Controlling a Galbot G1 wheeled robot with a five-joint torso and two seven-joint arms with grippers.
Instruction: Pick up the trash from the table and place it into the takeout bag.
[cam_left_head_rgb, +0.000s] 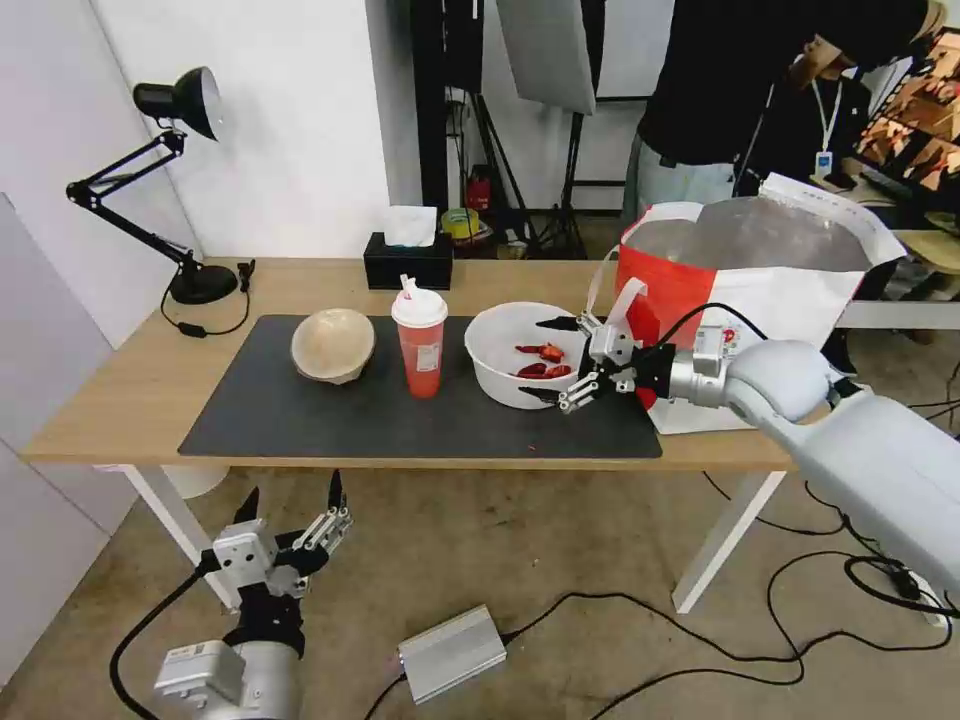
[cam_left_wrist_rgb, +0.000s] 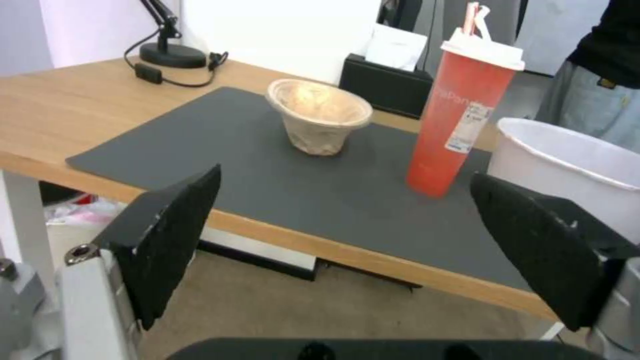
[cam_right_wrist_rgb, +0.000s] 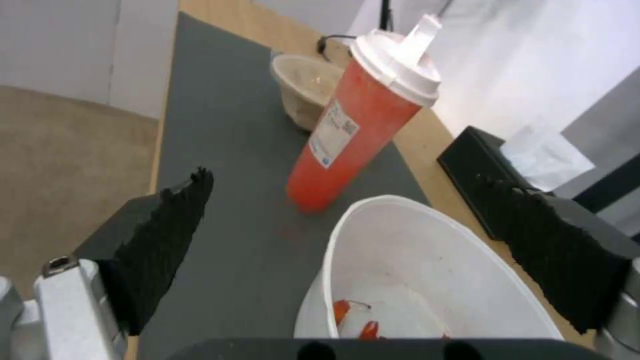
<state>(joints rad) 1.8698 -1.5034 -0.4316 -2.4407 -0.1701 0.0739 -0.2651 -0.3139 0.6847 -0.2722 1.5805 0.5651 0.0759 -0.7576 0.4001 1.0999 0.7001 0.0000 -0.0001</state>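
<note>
With jaws spread, the right gripper (cam_left_head_rgb: 556, 360) straddles the near rim of the white bowl (cam_left_head_rgb: 512, 350), frame centre-right; left gripper (cam_left_head_rgb: 290, 503) (also spread) idles lower left, far off.

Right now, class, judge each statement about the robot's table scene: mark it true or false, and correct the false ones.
1. The right gripper is open at the white bowl's rim. True.
2. The red cup lies on its side. False: it stands upright, lid on.
3. The left gripper holds the beige bowl. False: it is open, below the table edge.
4. The takeout bag stands open. True.
5. The white bowl is empty. False: it holds red scraps.
</note>
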